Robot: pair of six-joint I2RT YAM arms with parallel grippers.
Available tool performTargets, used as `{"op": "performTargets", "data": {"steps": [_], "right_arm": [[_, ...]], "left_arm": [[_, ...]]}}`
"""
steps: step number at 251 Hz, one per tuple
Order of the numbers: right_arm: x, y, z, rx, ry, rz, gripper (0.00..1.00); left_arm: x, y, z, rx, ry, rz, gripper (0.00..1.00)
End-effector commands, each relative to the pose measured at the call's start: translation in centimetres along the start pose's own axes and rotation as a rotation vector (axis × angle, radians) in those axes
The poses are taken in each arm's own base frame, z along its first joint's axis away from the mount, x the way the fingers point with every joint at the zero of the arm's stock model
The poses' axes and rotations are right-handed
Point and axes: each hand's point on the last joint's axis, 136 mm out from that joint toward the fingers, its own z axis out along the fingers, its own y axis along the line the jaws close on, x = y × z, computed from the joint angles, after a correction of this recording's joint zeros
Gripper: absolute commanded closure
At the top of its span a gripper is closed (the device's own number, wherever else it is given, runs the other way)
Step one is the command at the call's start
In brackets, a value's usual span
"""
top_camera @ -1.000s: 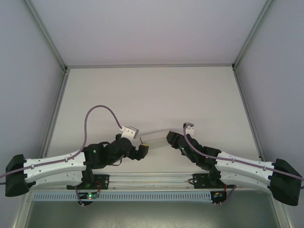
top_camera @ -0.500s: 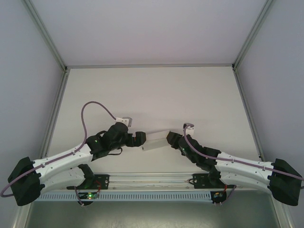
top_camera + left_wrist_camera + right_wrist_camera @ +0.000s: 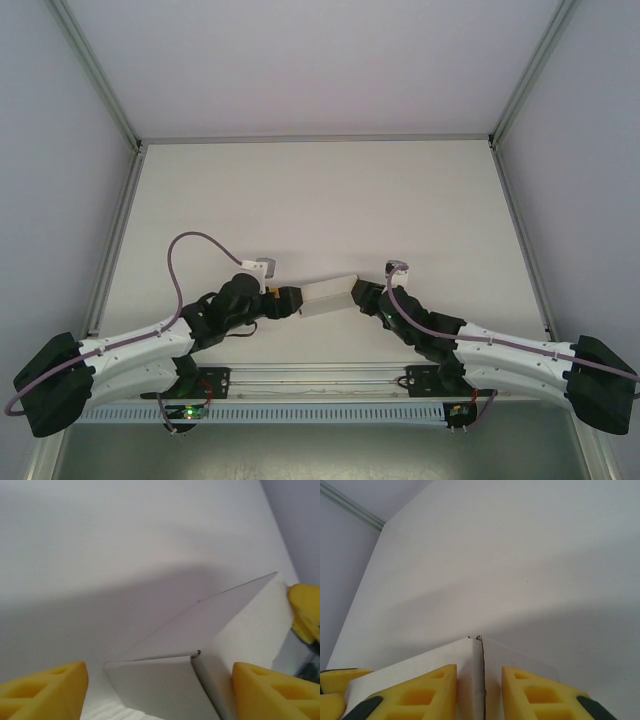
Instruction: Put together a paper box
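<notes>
Paper box [image 3: 328,293] spans the gap between the arms over the near half of the table [image 3: 320,190], right gripper [image 3: 360,292] pinching its right end, left gripper [image 3: 287,300] straddling the left end, jaws apart. Squeezing off-centre could buckle the thin card or twist it loose; the table's near edge lies close behind, open room ahead

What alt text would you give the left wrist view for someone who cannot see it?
A small white card box points end-on into the gap between the open yellow fingertips of the left gripper. Behind it is a white table; another yellow fingertip sits at the box's far end.
</notes>
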Motion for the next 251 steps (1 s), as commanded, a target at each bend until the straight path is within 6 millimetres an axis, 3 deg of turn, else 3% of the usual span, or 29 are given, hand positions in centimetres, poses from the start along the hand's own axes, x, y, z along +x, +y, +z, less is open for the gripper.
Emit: {"op": "performTargets", "data": {"steps": [1, 31, 58, 99, 127, 177, 208, 226, 240, 251], "right_arm": [[5.9, -7.6, -0.6, 0.194, 0.224, -0.219, 0.75], [6.3, -7.8, -0.6, 0.153, 0.215, -0.235, 0.78], [6.7, -7.3, -0.7, 0.106, 0.237, -0.267, 0.78], [7.4, -6.8, -1.1, 0.062, 0.278, -0.270, 0.83], [7.4, -6.9, -1.3, 0.061, 0.276, -0.271, 0.87], [7.2, -6.8, -1.4, 0.060, 0.274, -0.264, 0.95], [6.8, -5.9, -1.4, 0.046, 0.274, -0.264, 0.95], [6.2, -5.2, -1.4, 0.046, 0.262, -0.256, 0.87], [5.5, -4.8, -1.5, 0.064, 0.250, -0.251, 0.85], [4.8, -4.4, -1.6, 0.075, 0.241, -0.249, 0.81]], "left_arm": [[3.6, 4.9, 0.2, -0.141, 0.090, 0.004, 0.39], [4.1, 4.0, 0.5, -0.070, 0.103, 0.023, 0.52], [4.2, 4.5, 0.5, -0.096, 0.109, 0.025, 0.70], [4.5, 4.3, 0.7, -0.075, 0.120, 0.027, 0.84], [4.6, 4.6, 0.9, -0.102, 0.139, 0.042, 1.00], [4.8, 4.3, 1.4, -0.092, 0.160, 0.043, 1.00], [4.1, 3.5, 1.3, -0.091, 0.160, 0.058, 1.00], [3.3, 2.9, 1.1, -0.095, 0.154, 0.071, 0.82], [2.4, 2.9, 0.8, -0.129, 0.135, 0.074, 0.60], [1.4, 3.2, 0.5, -0.180, 0.110, 0.081, 0.53]]}}
